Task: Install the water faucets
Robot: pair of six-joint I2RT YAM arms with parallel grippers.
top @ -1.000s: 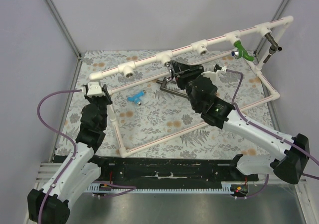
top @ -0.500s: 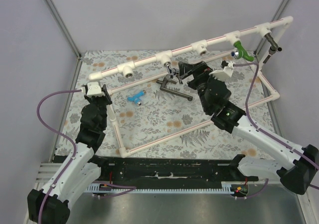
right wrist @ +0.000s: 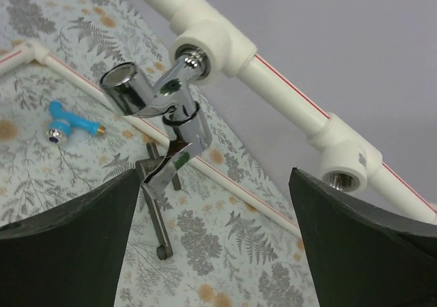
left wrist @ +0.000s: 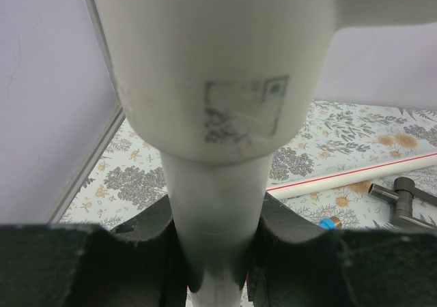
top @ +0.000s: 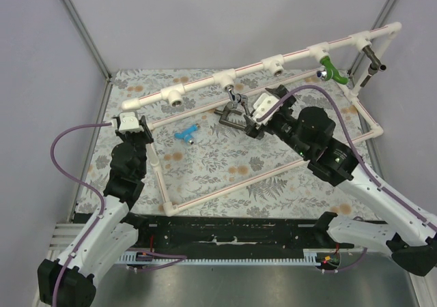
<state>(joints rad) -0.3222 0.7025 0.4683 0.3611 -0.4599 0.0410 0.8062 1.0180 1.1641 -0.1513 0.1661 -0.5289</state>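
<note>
Left tool (left wrist: 215, 259) clamps the upright white plastic pipe (left wrist: 213, 177); right tool (right wrist: 213, 235) gapes wide before the shiny silver faucet (right wrist: 166, 97).

Top: high at rear, looks down over whole desk (top: 205, 174). Left wrist: point-blank on white pipe (left wrist: 215, 184). Right wrist: close, faces silver faucet (right wrist: 171, 109); top shares it.

Mounted faucet (right wrist: 167, 99) in pipe fitting (right wrist: 213, 46), lever faucet (right wrist: 158, 211) on table (right wrist: 225, 256) beneath, small faucet (right wrist: 68, 124) left

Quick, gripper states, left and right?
Left gripper: closed on the white plastic frame pipe.
Right gripper: open, holding nothing.
</note>
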